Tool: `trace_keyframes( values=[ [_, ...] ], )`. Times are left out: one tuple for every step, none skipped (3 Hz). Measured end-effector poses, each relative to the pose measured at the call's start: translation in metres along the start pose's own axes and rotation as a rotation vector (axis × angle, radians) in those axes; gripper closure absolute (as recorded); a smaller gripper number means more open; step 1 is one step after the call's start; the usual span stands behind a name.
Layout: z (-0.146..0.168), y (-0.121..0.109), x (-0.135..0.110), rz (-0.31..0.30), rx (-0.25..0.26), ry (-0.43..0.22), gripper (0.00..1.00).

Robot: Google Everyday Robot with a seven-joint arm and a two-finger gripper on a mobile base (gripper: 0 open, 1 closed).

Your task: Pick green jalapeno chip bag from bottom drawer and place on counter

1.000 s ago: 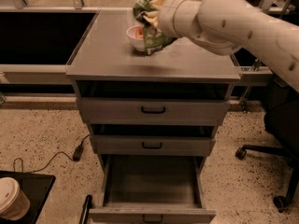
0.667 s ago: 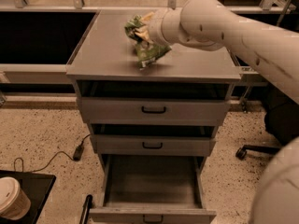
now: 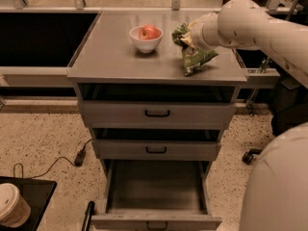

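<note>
Right of the bowl (image 3: 146,43), your hand (image 3: 191,36) pinches the bag (image 3: 196,59) by its top; its lower end touches the tabletop (image 3: 110,57). It looks light, soft and crinkly: grip a top fold.

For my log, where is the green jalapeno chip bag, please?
The bag is at the right of the counter, right of the white bowl, with the gripper at its top.

The crinkled green jalapeno chip bag (image 3: 195,57) stands tilted on the counter (image 3: 115,57) toward its right side, top bunched against the hand (image 3: 187,36); the bottom drawer (image 3: 156,189) (deepest one) is pulled open.
</note>
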State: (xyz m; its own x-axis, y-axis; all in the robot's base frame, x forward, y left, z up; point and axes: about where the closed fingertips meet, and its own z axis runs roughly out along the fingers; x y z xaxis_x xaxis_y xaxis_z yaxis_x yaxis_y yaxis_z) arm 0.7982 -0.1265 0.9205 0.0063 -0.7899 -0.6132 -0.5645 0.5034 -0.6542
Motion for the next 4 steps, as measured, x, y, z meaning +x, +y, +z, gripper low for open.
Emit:
trace_keyframes(
  values=[
    [0.0054, 0.0096, -0.0134, -0.016, -0.017, -0.024, 1.0],
    [0.0054, 0.0097, -0.0135, -0.016, -0.017, -0.024, 0.82],
    [0.0054, 0.0097, -0.0135, -0.016, -0.017, -0.024, 0.59],
    [0.0054, 0.0097, -0.0135, -0.016, -0.017, -0.024, 0.36]
  ],
)
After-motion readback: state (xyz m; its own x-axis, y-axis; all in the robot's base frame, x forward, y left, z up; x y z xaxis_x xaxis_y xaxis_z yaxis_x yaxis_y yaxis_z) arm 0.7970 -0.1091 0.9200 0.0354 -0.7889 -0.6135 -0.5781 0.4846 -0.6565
